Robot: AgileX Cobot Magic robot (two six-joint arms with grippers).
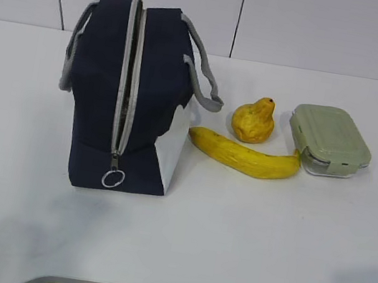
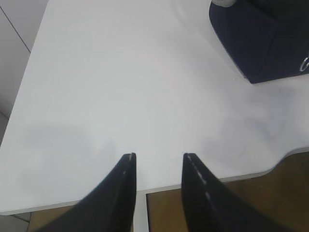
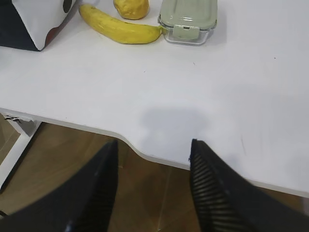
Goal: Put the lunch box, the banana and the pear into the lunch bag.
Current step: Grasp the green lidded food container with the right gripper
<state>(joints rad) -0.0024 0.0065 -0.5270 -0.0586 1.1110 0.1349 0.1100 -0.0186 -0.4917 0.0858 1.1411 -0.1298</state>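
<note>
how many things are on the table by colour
Yellow: 2, the banana and the pear
Navy blue: 1, the lunch bag
Pale green lid over a clear base: 1, the lunch box
Total: 4

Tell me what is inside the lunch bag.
Cannot be seen: the lunch bag has its zipper open, but the gap is too narrow and dark to see inside. The banana, pear and lunch box lie outside it.
</note>
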